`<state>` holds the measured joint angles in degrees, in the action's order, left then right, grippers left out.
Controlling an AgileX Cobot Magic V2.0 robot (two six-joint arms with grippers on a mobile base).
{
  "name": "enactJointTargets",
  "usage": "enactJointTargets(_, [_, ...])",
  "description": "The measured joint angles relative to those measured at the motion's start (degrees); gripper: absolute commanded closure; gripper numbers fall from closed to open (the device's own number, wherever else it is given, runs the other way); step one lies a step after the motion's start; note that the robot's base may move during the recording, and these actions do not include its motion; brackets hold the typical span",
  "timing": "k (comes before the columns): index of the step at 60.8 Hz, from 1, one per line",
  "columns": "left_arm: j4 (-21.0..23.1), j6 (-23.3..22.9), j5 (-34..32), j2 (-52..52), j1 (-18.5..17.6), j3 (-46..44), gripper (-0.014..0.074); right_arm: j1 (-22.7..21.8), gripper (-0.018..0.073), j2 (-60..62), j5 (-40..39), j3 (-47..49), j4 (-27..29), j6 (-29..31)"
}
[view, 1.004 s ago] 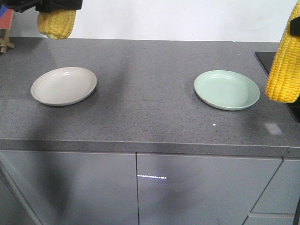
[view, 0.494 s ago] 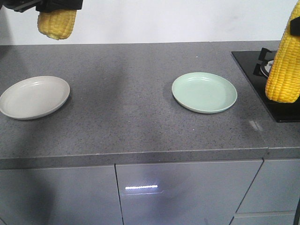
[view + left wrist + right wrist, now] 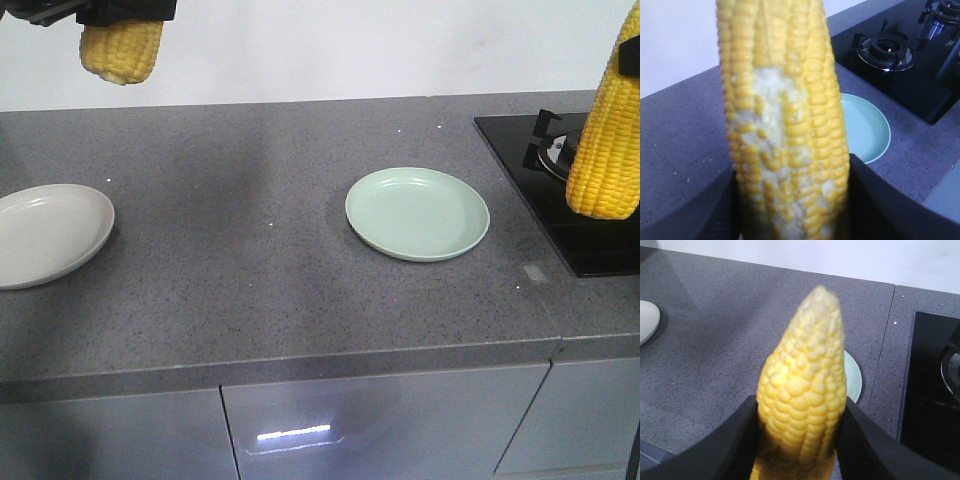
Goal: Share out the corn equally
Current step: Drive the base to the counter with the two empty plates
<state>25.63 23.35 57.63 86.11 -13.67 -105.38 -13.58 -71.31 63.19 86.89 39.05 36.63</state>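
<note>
Two cobs of corn held aloft above a grey speckled counter [image 3: 250,260]. The left gripper [image 3: 120,12], at the upper left corner of the front view, is clamped on the left cob [image 3: 121,50], whose blunt end hangs down against the white wall, well above the counter. In the left wrist view the same gripper [image 3: 790,200] shows its two dark fingers [image 3: 880,210] pressing against either side of the left cob [image 3: 785,115], which bears a pale patch of flattened or missing kernels along its middle. The right gripper [image 3: 800,440] is likewise closed on the right cob [image 3: 802,390], dark fingers [image 3: 740,440] touching both flanks, with the paler tapered tip pointing away from the camera. In the front view the right cob [image 3: 605,150] hangs nearly upright at the right edge, in front of the black hob [image 3: 560,220]; a small dark patch beside its upper part is probably the gripper, though too little shows to be sure. Neither cob touches a plate. The green plate [image 3: 417,214] lies on the counter just left of the hob, its dish bare. The beige plate [image 3: 45,235] lies at the left edge, partly cut off, also bare, and well apart from the green one. A gas burner [image 3: 885,50] sits on the hob. Grey cabinet doors [image 3: 380,420] run below the counter edge.
</note>
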Motion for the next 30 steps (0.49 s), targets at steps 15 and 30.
enactJointTargets(15, [0.00, 0.00, 0.00, 0.00, 0.00, 0.00, 0.0468, 0.00, 0.0314, 0.00, 0.00, 0.00, 0.00, 0.00])
enactJointTargets(30, [0.00, 0.00, 0.00, 0.00, 0.00, 0.00, 0.0468, 0.00, 0.0314, 0.00, 0.00, 0.00, 0.00, 0.00])
